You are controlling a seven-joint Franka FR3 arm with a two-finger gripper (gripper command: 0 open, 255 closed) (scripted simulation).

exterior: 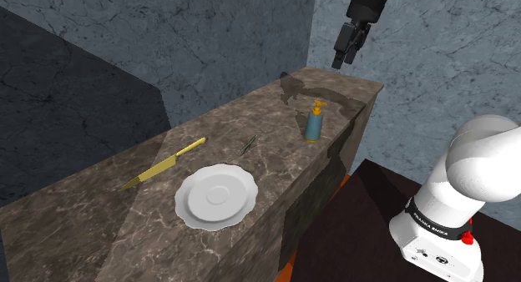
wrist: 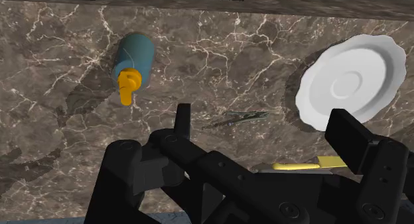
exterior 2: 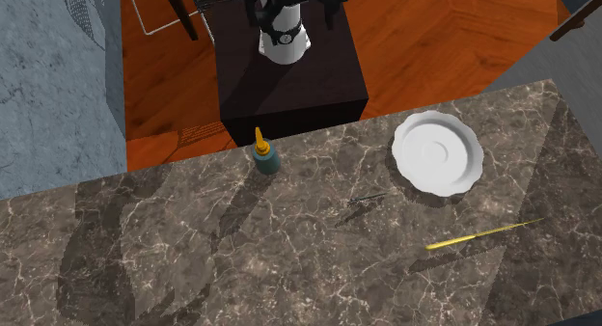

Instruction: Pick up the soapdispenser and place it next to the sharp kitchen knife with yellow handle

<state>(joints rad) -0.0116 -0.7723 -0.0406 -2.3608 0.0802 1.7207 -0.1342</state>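
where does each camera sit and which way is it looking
Shoulder view: beside the stand, looking along the counter; arm and tool show.
Second exterior view: high across the counter, facing the stand and arm base.
Wrist view: on the hand, looking down at the counter past the open fingers.
All share the soap dispenser, plate and knife.

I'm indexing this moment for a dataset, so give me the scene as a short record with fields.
surface: marbled brown counter
target: teal soap dispenser with orange pump, upright, at the counter edge nearest the stand
destination: yellow knife, lying flat, well apart from the dispenser
others: white plate beside the knife; thin dark item between plate and dispenser
arm: gripper open, raised above the counter, touching nothing
task state: dispenser not yet picked up
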